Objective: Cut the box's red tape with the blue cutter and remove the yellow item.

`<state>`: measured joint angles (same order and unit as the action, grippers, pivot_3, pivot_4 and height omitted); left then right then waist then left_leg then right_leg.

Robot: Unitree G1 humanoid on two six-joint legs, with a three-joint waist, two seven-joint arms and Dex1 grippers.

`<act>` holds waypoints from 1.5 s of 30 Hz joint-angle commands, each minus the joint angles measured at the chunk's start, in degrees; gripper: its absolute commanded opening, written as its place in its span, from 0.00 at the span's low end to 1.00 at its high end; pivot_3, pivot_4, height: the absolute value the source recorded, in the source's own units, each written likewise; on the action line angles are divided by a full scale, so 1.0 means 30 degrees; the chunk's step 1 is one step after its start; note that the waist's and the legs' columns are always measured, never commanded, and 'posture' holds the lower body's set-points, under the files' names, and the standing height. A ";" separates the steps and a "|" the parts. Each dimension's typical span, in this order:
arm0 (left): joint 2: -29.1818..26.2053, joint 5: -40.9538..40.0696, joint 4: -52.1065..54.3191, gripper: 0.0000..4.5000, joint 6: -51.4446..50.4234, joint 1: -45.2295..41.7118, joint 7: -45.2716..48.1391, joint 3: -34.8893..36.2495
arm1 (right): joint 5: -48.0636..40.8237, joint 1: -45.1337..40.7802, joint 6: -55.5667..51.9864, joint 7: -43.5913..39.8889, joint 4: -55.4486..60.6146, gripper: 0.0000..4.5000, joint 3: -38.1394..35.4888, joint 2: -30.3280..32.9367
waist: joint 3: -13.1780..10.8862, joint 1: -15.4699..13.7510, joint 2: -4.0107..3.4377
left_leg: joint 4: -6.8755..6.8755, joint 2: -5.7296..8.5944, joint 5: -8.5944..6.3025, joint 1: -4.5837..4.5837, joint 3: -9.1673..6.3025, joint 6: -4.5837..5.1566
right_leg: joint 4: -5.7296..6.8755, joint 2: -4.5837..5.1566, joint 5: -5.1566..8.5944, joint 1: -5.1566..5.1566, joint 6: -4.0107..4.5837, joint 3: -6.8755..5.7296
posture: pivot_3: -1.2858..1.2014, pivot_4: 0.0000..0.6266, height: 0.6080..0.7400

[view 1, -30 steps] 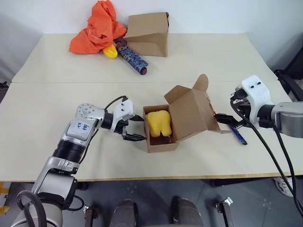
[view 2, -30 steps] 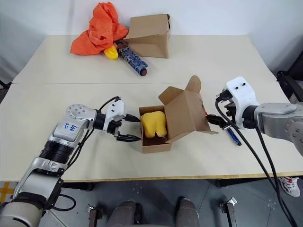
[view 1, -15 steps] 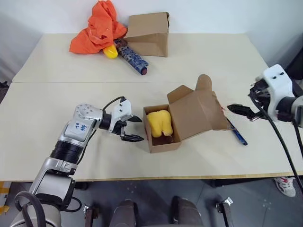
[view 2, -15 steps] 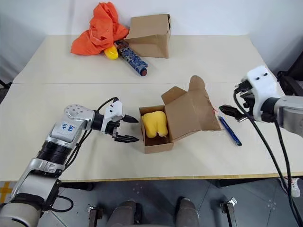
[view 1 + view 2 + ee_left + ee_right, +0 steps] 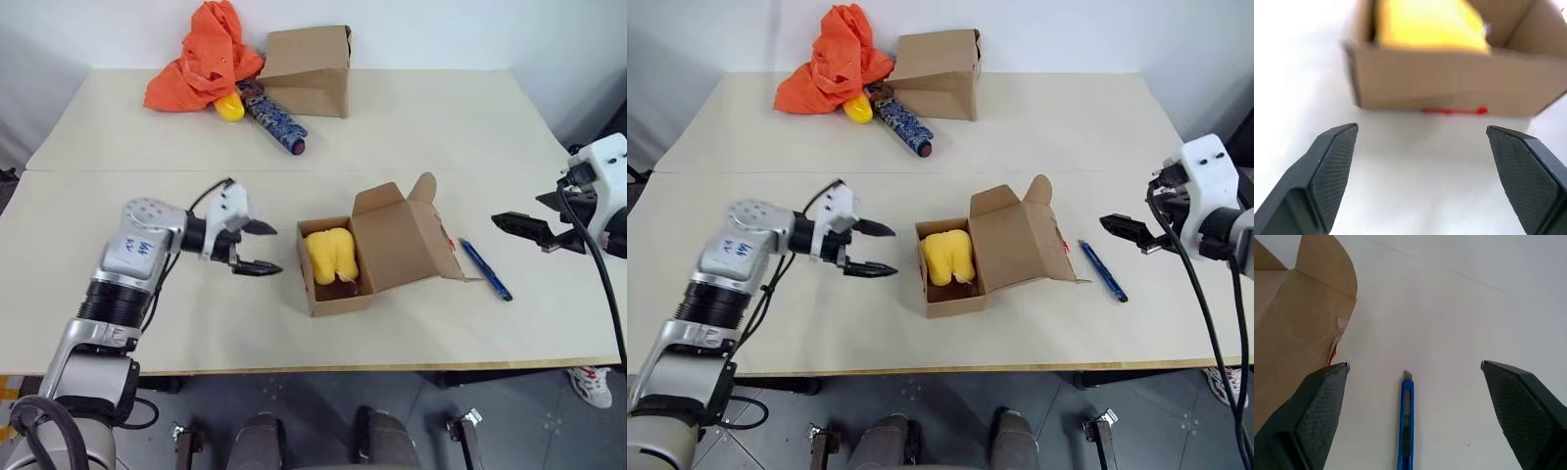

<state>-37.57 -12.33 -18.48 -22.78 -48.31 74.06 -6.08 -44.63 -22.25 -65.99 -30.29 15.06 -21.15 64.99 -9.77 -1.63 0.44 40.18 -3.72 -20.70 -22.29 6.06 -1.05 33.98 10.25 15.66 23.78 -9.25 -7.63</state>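
Note:
The small brown box (image 5: 397, 245) lies open at the table's middle, its lid flap standing up to the right. Inside it sits the yellow item (image 5: 330, 255). A strip of red tape (image 5: 1452, 111) shows along the box's near bottom edge in the left wrist view. A torn bit shows at the flap's edge (image 5: 1332, 354). The blue cutter (image 5: 485, 269) lies flat on the table just right of the flap. My left gripper (image 5: 275, 250) hangs open left of the box, apart from it and empty. My right gripper (image 5: 516, 231) is open and empty, right of the cutter and above the table.
At the back left are a larger plain carton (image 5: 309, 69), an orange cloth (image 5: 201, 59), a small glossy yellow object (image 5: 228, 106) and a blue-patterned cylinder (image 5: 274, 119). A seam (image 5: 118, 170) runs across the table. The table's front edge (image 5: 294, 370) is near.
My left gripper has risen and drawn back left from the box. My right gripper has pulled away to the right from the flap, which now leans lower. The cutter lies uncovered.

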 commanded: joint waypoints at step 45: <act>0.6622 0.3824 -1.0470 0.00 0.6829 -0.8322 0.3021 -0.3152 | -0.1374 0.9940 0.8619 -0.6481 0.8630 1.00 -0.7800 -0.5085 | -0.0009 0.0001 0.0018 | 0.0030 0.0023 -0.0003 0.0043 -0.0020 0.0006 | 0.0007 0.0000 -0.0003 -0.0052 -0.0001 0.0015 | 0.52 0.24 1.00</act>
<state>-17.85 1.49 -52.16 -1.05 -71.15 82.70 -17.90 -48.39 7.58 -42.04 -49.30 40.99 -44.06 49.83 -9.79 -1.62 0.49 40.27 -3.65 -20.71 -22.16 6.00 -1.04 34.00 10.25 15.65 23.62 -9.25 -7.58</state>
